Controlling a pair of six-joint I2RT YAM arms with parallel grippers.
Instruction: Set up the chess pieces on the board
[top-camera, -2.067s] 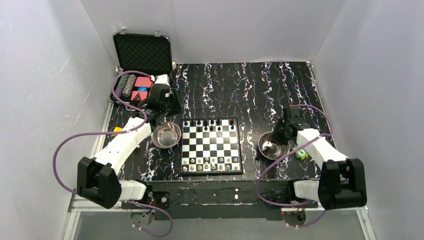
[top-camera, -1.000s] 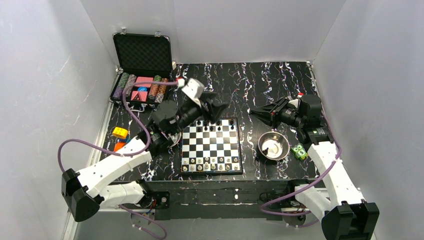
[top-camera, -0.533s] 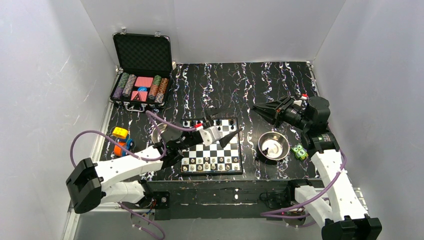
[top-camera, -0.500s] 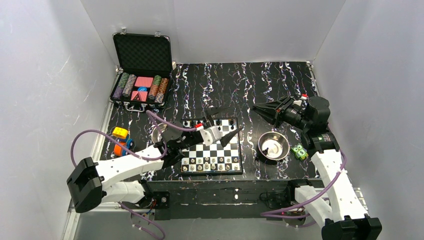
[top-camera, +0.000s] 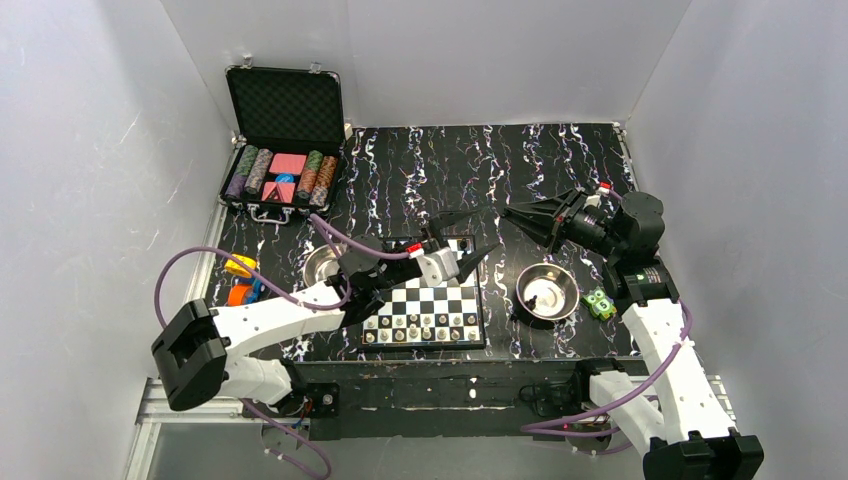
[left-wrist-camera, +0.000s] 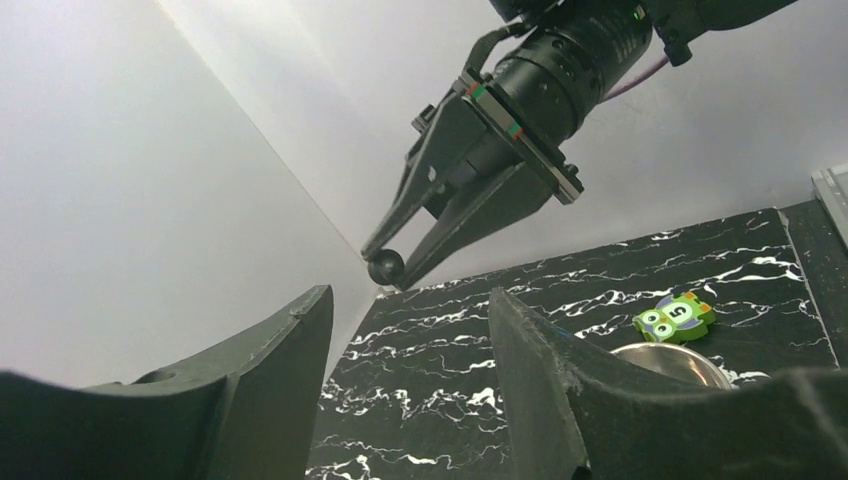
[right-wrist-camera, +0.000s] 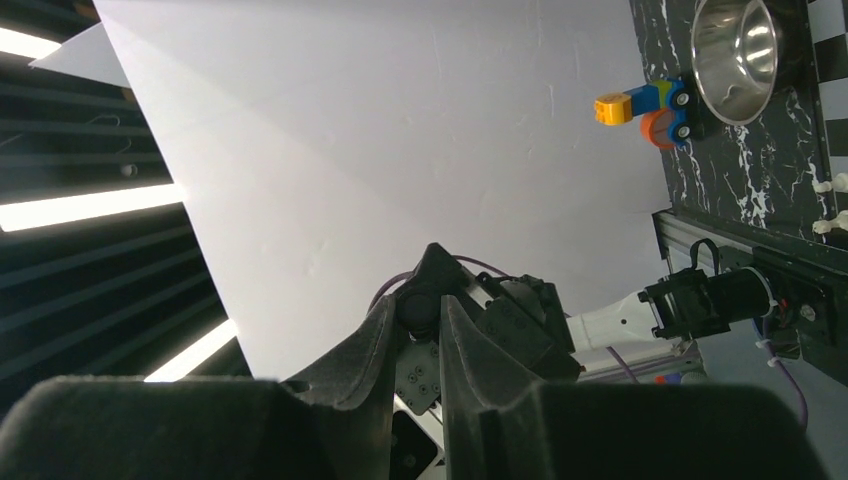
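Jaws of the right gripper (top-camera: 508, 212) pinch a black chess piece (left-wrist-camera: 386, 266) aloft. It lies near and straight ahead of the left gripper (top-camera: 468, 238), whose jaws are wide and empty above the board's (top-camera: 425, 298) far right corner.

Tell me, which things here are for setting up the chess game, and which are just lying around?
For the job: board; chess pieces on it; black piece pinched in the right gripper.

Lying about: case of poker chips; colourful toy; green number block; left bowl; right bowl, though the bowls may be for spare pieces.
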